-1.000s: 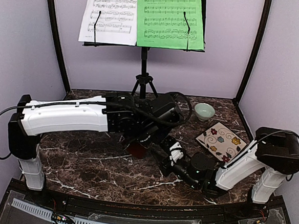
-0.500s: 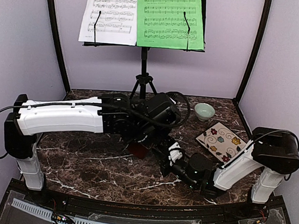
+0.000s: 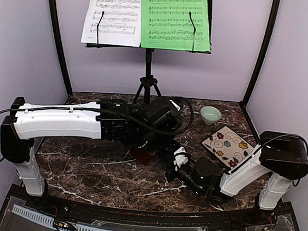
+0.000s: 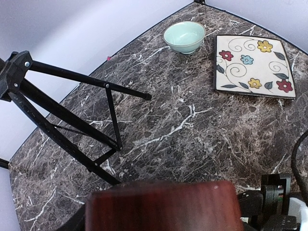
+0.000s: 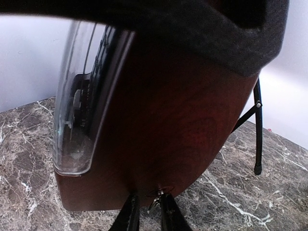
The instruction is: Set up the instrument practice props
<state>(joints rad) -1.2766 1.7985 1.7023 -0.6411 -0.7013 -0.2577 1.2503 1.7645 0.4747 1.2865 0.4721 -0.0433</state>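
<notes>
My left jaws clamp the top of the small reddish-brown pyramid metronome [image 5: 159, 120], steadying it mid-counter [image 3: 87, 163] just near of the black tripod music stand [image 3: 147, 86], presumably so my right jaws, narrowed about its winding key [image 5: 156, 194], can wind it; whether they pinch I cannot tell.

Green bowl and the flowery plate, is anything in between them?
Nothing. In the left wrist view, only bare marble tabletop shows between the bowl and the plate. They sit apart, not touching.
</notes>
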